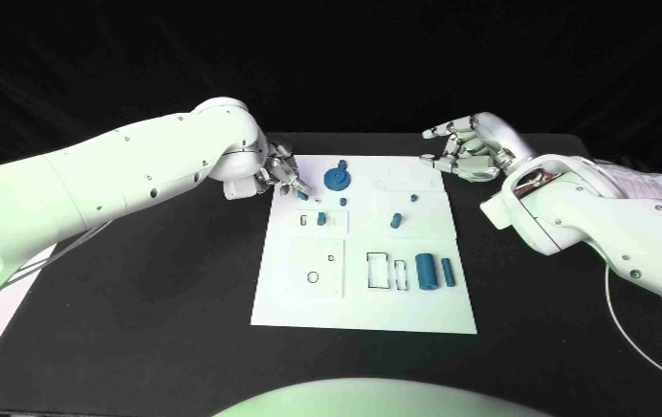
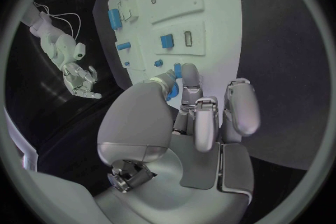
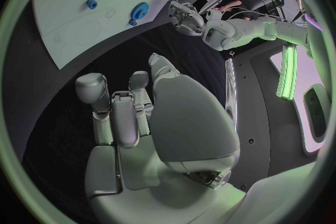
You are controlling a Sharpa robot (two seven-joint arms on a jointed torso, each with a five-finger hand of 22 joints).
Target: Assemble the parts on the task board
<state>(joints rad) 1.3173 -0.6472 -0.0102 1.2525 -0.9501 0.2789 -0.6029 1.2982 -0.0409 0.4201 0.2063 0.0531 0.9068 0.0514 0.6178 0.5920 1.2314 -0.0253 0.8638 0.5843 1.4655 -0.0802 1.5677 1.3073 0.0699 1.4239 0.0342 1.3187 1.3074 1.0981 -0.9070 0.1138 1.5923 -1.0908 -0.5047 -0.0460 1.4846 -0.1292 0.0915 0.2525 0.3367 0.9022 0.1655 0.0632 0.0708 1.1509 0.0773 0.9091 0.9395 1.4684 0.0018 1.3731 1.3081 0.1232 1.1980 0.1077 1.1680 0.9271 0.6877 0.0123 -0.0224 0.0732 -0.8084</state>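
Pinching a small blue part (image 2: 174, 75), left hand (image 1: 280, 176); right hand (image 1: 469, 147) curled, holding nothing.

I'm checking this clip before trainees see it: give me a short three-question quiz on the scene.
1. True or false: the right hand rests on the board.
2. Which hand holds a small blue part? A) left B) right C) neither
3. Fill in: the blue gear sits near the board's ___ edge, as the head view shows it.

Key: 1. False; it is off the board's far right corner. 2. A; the left hand pinches it at the board's far left corner. 3. Far.
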